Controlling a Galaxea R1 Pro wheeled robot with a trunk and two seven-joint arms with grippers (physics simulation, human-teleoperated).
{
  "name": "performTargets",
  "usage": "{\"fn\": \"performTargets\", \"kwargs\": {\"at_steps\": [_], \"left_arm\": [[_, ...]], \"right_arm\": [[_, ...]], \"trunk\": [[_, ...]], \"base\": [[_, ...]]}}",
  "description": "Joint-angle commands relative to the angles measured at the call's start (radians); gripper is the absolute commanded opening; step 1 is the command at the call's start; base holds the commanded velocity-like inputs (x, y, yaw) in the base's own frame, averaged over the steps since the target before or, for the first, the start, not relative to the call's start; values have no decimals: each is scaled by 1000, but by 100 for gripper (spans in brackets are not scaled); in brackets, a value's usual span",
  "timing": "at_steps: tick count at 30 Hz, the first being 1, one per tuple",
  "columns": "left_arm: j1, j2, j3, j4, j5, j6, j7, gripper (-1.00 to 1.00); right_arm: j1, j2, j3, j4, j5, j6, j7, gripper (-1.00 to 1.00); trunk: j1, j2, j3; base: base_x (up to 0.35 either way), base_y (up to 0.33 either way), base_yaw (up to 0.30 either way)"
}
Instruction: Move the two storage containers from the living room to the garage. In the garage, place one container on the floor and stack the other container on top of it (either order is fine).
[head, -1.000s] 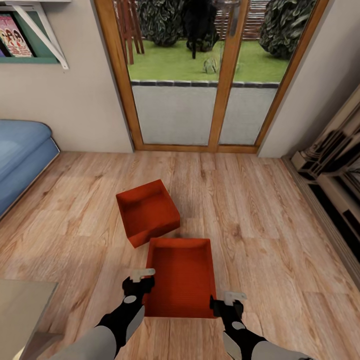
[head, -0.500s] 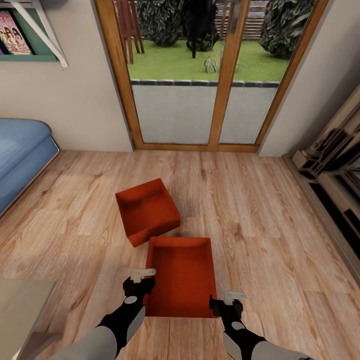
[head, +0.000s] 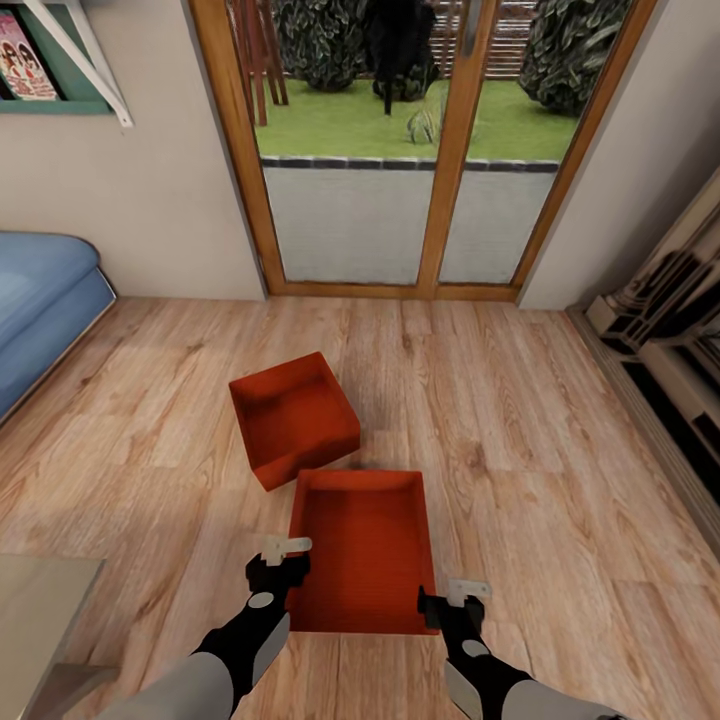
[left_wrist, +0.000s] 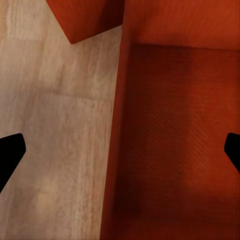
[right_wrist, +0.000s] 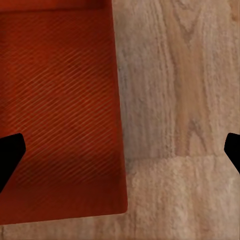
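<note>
Straddling the near container (head: 365, 550) on the wood floor (head: 540, 470), the left gripper (head: 277, 572) and right gripper (head: 447, 605) hang wide open over its side walls; the second container (head: 292, 417) sits beyond. Lower both evenly, one finger inside each wall, then close together.

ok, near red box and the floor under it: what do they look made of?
Near container: looks like matte plastic or coated fabric. Thin plain walls, no gloss, and a fine diagonal weave-like texture on its base in both wrist views; can't settle which. Floor: light wood planks, or laminate printed as wood. Visible grain, knots and plank seams, low sheen. Both grippers, left and right, straddle the box walls, open.
</note>
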Motion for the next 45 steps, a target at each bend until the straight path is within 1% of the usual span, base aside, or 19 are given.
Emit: {"fn": "performTargets", "kwargs": {"at_steps": [1, 7, 9, 13, 26, 32, 45], "left_arm": [[-1, 1, -8, 1, 3, -3, 7, 100], [-1, 5, -9, 6, 2, -3, 7, 100], [-1, 5, -9, 30, -4, -4, 7, 100], [-1, 7, -10, 41, -3, -4, 7, 100], [-1, 6, -11, 34, -3, -4, 8, 100], [-1, 5, -11, 28, 4, -3, 13, 100], [-1, 3, -11, 30, 4, -3, 13, 100]], "right_arm": [[0, -1, 9, 1, -6, -4, -2, 100], [1, 0, 14, 15, -3, -49, 4, 100], [1, 0, 15, 17, -5, -61, 5, 100], [1, -1, 14, 17, -4, -63, 4, 100], [0, 1, 15, 17, -3, -58, 4, 100], [1, -3, 14, 17, -3, -58, 4, 100], [0, -6, 12, 17, -3, -59, 4, 100]], "trunk": [[4, -8, -4], [27, -50, -23], [35, -64, -29], [50, -92, -41], [100, -183, -82], [100, -183, -82], [100, -183, -82]], "base": [[0, 0, 0], [0, 0, 0], [0, 0, 0], [0, 0, 0], [0, 0, 0], [0, 0, 0], [0, 0, 0]]}}
